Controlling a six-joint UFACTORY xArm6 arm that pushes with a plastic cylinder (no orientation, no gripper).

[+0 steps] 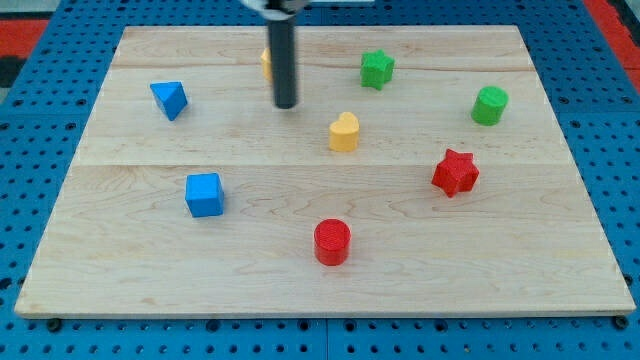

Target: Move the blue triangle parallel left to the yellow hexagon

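Rod tip (pixel 286 104) stands right of the blue triangle (pixel 170 99), no jaws.
It should circle behind the triangle and nudge it level with the half-hidden yellow hexagon (pixel 266 63).

Small blue triangle block (pixel 170 99) lying flat near the view's top left; yellow hexagon block (pixel 266 63) mostly hidden, top middle.

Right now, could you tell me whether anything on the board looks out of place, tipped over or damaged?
Nothing stands out. All blocks sit flat and apart on the wooden board, none damaged. My tip rests right of the blue triangle, and the rod hides most of a yellow block at the view's top, so its shape is unclear.
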